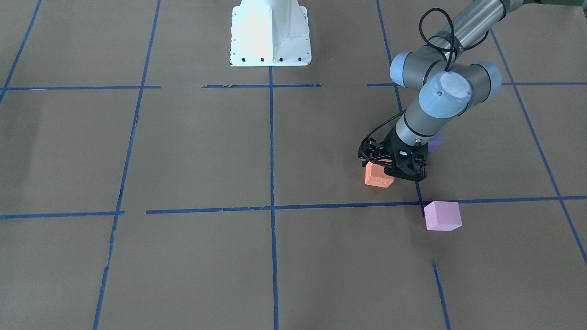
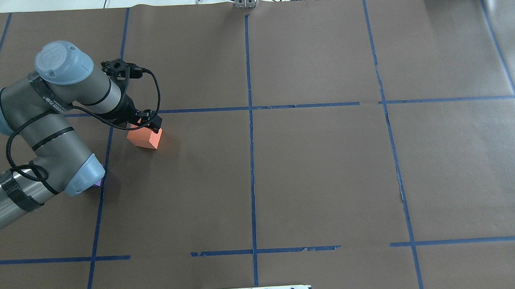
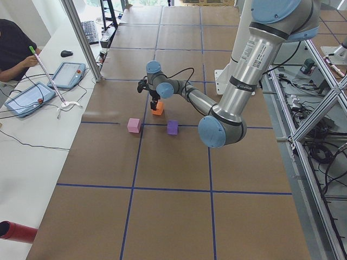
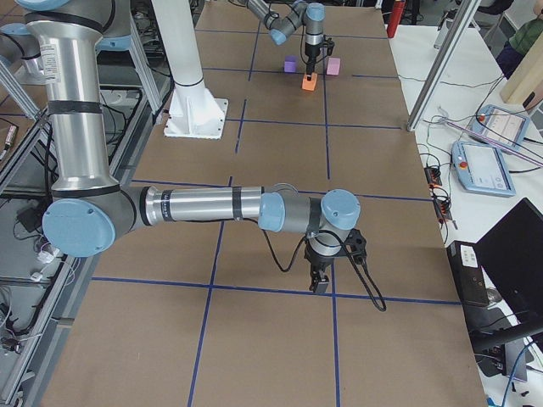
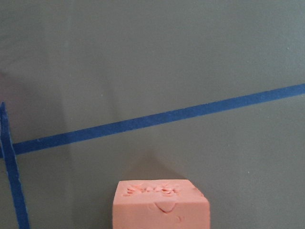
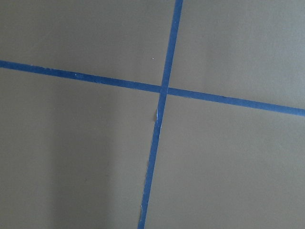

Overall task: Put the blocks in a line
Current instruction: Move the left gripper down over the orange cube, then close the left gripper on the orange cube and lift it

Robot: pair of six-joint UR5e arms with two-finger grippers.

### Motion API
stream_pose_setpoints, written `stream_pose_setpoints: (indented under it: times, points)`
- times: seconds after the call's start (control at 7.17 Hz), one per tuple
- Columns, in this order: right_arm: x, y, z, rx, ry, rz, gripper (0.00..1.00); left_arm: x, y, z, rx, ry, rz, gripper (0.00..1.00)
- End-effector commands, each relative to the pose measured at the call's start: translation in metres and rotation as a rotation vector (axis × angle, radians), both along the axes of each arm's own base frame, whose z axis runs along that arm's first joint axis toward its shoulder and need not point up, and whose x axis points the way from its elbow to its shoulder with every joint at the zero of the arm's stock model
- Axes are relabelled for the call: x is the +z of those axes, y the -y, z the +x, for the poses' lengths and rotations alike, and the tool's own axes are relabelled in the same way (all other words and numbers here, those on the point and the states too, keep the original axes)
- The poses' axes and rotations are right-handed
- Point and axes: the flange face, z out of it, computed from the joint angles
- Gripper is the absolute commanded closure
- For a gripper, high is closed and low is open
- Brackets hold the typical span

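So the orange cube [image 1: 377, 177] has no long side to speak of. It's square all round and sits skewed to the grid, with its edges at an angle to the blue tape [image 2: 252, 171]. It's out in the left arm's half of the table [image 2: 319, 168], right under the left gripper [image 1: 398, 170]. The fingers come down at its top, but I can't tell how wide they're spread or whether they're actually pinching it. The pink cube [image 1: 442, 216] sits right by a tape crossing, also turned a bit. The purple cube [image 1: 435, 141] peeks out from behind the wrist. The three make a triangle rather than a row. The surface is brown paper with a blue tape grid, there's a white pedestal [image 1: 270, 36] at the robot's end, and an operator [image 3: 12, 49] sits at a side desk with tablets [image 3: 27, 100]. The cubes look matte and foamy, and the orange one has a face chewed up with little dents. The right gripper [image 4: 321, 284] points down near another tape crossing, well away. Can't tell its fingers either.
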Motion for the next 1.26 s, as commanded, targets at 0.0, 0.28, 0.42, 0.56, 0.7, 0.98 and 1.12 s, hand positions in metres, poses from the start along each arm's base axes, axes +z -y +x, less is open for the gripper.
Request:
stream_pose_setpoints:
  times: [0.0, 0.28, 0.42, 0.56, 0.7, 0.98, 1.12]
  points:
    - [0.000, 0.000, 0.000, 0.000, 0.000, 0.000, 0.00, 0.007, 0.000, 0.007, 0.012, 0.019, -0.009, 0.00]
    - [0.000, 0.000, 0.000, 0.000, 0.000, 0.000, 0.00, 0.008, -0.002, 0.015, 0.023, 0.020, -0.009, 0.00]
    - [0.000, 0.000, 0.000, 0.000, 0.000, 0.000, 0.00, 0.011, 0.002, 0.019, 0.023, 0.018, -0.007, 0.00]
    - [0.000, 0.000, 0.000, 0.000, 0.000, 0.000, 0.00, 0.017, 0.004, 0.021, 0.023, 0.023, -0.013, 0.00]
    - [0.000, 0.000, 0.000, 0.000, 0.000, 0.000, 0.00, 0.018, 0.004, 0.021, 0.023, 0.023, -0.013, 0.01]
    - [0.000, 0.000, 0.000, 0.000, 0.000, 0.000, 0.00, 0.018, 0.005, 0.022, 0.023, 0.024, -0.014, 0.03]
    - [0.000, 0.000, 0.000, 0.000, 0.000, 0.000, 0.00, 0.019, 0.006, 0.024, 0.024, 0.020, -0.011, 0.12]
